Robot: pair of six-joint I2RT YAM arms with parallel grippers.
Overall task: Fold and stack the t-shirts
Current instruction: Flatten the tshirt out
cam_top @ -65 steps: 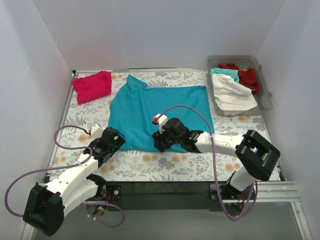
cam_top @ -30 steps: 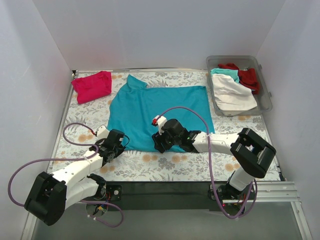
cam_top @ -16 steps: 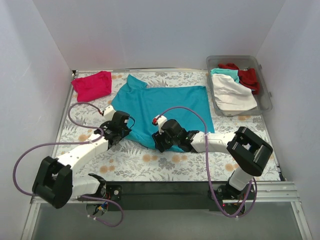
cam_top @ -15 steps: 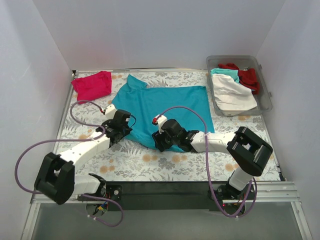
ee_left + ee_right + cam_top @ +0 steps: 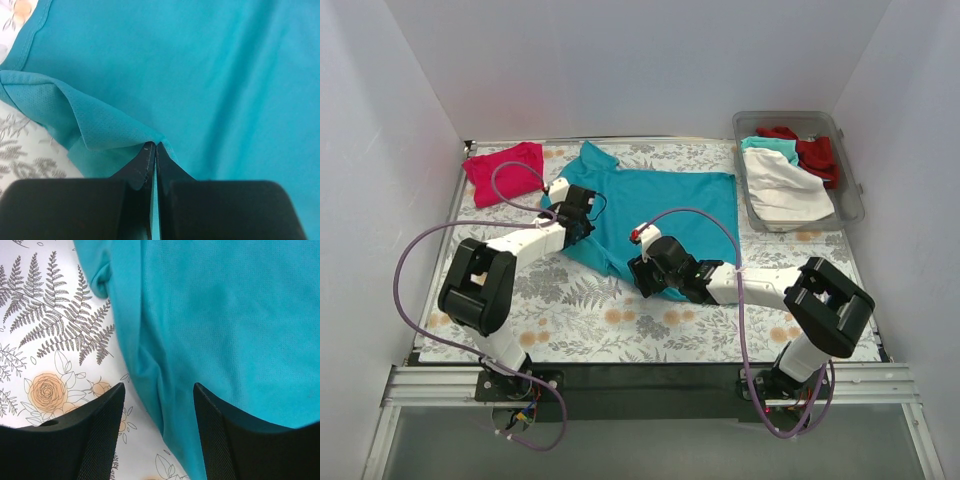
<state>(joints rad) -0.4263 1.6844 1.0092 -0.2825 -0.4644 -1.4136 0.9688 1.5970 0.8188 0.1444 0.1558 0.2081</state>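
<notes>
A teal t-shirt [image 5: 665, 200] lies spread in the middle of the table, its left side lifted and folded inward. My left gripper [image 5: 582, 207] is shut on a pinched fold of that shirt's edge [image 5: 115, 135], and in the left wrist view [image 5: 154, 145] its jaws meet with teal cloth between them. My right gripper [image 5: 646, 276] stands open over the shirt's near hem. In the right wrist view [image 5: 159, 387] a ridge of teal cloth [image 5: 150, 375] lies between the fingers. A folded magenta-pink t-shirt [image 5: 505, 172] rests at the far left corner.
A clear plastic bin [image 5: 851, 200] at the far right holds white [image 5: 782, 185], teal [image 5: 767, 146] and red [image 5: 815, 155] t-shirts. The table [image 5: 570, 300] wears a floral cloth. White walls close in the left, back and right sides.
My left arm has swung from the near left up toward the far left, carrying the teal shirt's left edge with it. The right gripper has stayed at the near hem.
</notes>
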